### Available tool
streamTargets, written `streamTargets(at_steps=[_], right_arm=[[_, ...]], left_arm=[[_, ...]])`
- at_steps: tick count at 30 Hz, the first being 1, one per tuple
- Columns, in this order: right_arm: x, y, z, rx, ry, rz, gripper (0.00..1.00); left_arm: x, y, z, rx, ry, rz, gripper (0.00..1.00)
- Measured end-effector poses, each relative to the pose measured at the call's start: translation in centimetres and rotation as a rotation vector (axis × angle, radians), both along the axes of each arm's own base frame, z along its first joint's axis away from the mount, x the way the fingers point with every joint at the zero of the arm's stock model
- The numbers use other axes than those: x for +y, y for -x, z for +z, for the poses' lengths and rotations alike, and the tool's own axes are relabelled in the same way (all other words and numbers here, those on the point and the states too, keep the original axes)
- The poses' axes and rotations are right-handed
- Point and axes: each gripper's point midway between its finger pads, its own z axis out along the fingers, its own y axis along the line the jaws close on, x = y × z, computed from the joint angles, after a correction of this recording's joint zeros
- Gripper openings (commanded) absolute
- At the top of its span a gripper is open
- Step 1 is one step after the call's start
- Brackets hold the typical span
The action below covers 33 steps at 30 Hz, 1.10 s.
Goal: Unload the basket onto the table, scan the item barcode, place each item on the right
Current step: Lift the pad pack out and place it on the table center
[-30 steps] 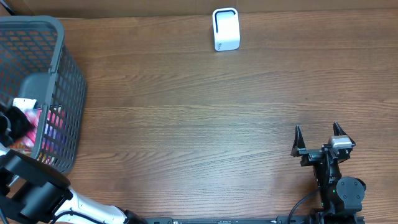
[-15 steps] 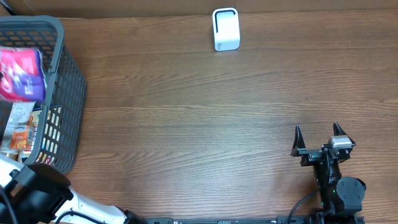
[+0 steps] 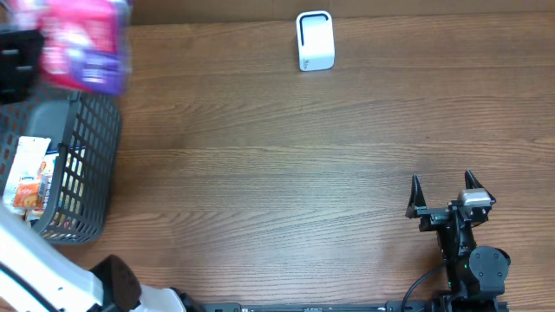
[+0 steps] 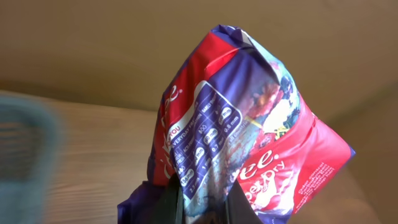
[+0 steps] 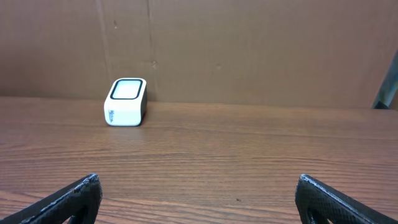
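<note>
Carry step: left tool (image 4: 204,208) pinches pink packet (image 3: 84,42) over basket (image 3: 91,165), bench's far-left corner; right tool (image 3: 442,180) spread, idle. Next, probably: turn barcode toward scanner (image 3: 315,40) at far edge.

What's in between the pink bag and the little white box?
Only bare wooden table lies between the pink bag and the white box. The overhead view shows it.

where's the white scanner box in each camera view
Overhead: the white scanner stands at top centre, near the far edge of the wood-grain table.
Left wrist: not in it; the red and purple packet fills most of the view.
Right wrist: the white scanner is left of centre, in front of the brown wall.
Shared landmark: the wood-grain table.
</note>
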Motion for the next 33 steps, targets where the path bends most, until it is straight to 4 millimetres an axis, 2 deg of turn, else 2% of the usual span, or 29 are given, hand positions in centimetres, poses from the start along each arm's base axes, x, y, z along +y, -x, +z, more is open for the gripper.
streamTargets(at_steps=[1, 2, 4, 6, 7, 10, 14, 18, 25, 28, 29, 33], right_arm=[[0.0, 0.0, 0.0, 0.001, 0.000, 0.000, 1.00], [0.0, 0.0, 0.0, 0.000, 0.000, 0.000, 1.00], [0.0, 0.0, 0.0, 0.000, 0.000, 0.000, 1.00], [0.0, 0.0, 0.0, 0.001, 0.000, 0.000, 1.00], [0.0, 0.0, 0.0, 0.000, 0.000, 0.000, 1.00], [0.0, 0.0, 0.0, 0.000, 0.000, 0.000, 1.00], [0.0, 0.0, 0.0, 0.000, -0.001, 0.000, 1.00], [0.0, 0.0, 0.0, 0.000, 0.000, 0.000, 1.00], [0.0, 0.0, 0.0, 0.000, 0.000, 0.000, 1.00], [0.0, 0.0, 0.0, 0.000, 0.000, 0.001, 1.00], [0.0, 0.0, 0.0, 0.000, 0.000, 0.000, 1.00], [0.0, 0.0, 0.0, 0.000, 0.000, 0.000, 1.00]], left_arm=[[-1.5, -0.1, -0.1, 0.009, 0.006, -0.039, 0.04], [-3.9, -0.3, -0.6, 0.040, 0.024, -0.103, 0.04], [-6.9, -0.7, -1.8, 0.092, 0.032, -0.179, 0.05], [-9.5, -1.2, -3.3, 0.158, 0.027, -0.241, 0.04], [-11.4, -1.5, -4.7, 0.212, 0.017, -0.285, 0.04], [-14.7, -2.3, -7.9, 0.325, -0.016, -0.355, 0.04], [-19.5, -3.5, -14.1, 0.527, -0.076, -0.442, 0.04], [-23.4, -4.2, -20.9, 0.742, -0.117, -0.484, 0.04], [-28.2, -4.2, -33.1, 1.070, -0.182, -0.531, 0.04], [-29.4, -3.7, -37.0, 1.170, -0.209, -0.545, 0.04], [-29.7, -3.6, -38.0, 1.194, -0.216, -0.547, 0.10], [-29.8, -3.0, -40.4, 1.273, -0.227, -0.542, 0.64]])
